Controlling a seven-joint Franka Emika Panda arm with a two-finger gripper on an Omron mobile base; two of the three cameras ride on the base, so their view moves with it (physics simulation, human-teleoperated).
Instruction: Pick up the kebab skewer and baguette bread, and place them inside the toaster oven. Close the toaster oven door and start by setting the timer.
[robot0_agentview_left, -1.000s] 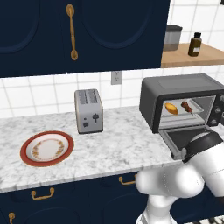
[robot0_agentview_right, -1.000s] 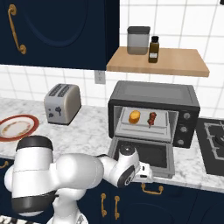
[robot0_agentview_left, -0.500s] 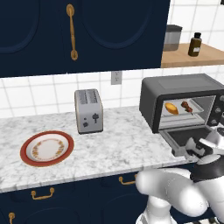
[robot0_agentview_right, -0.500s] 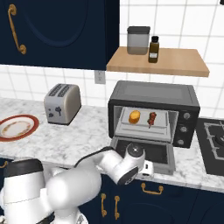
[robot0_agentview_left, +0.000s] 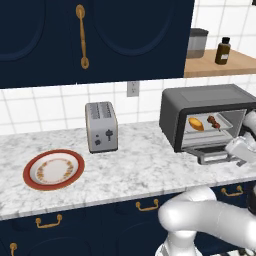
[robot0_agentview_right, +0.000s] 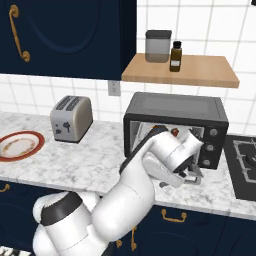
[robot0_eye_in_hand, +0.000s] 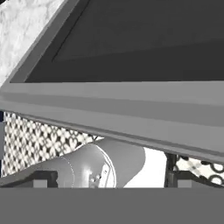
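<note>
**A:** Gripper (robot0_eye_in_hand: 107, 181) first — how does it stand?

**B:** Jaws spread wide, nothing between them. The hand view looks close along the toaster oven door (robot0_eye_in_hand: 131, 48), whose dark panel and long grey bar handle (robot0_eye_in_hand: 113, 111) cross the picture. In the right base view the hand sits low in front of the oven, just at the partly raised door.

**A:** And the toaster oven itself?

**B:** A dark grey-black box (robot0_agentview_left: 210, 100) on the marble counter (robot0_agentview_left: 125, 175), at its right end, with knobs on the right of its face. Its door (robot0_agentview_left: 212, 155) is partway up, still open.

**A:** What is inside?

**B:** On the inner metal tray (robot0_agentview_left: 225, 132) lies the baguette bread (robot0_agentview_left: 196, 123), a small golden-orange oblong, to the left. Just beside it on the right is the kebab skewer (robot0_agentview_left: 214, 121), a thin stick with dark red and brown chunks. Whether they touch I cannot tell.

**A:** Anything else on the counter?

**B:** A silver slot toaster (robot0_agentview_left: 101, 126), well to the left of the oven, and further left a red-rimmed plate (robot0_agentview_left: 54, 170). On the wooden shelf (robot0_agentview_right: 180, 70) above the oven stand a grey canister (robot0_agentview_right: 158, 46) and a small brown bottle (robot0_agentview_right: 175, 56), side by side.
</note>
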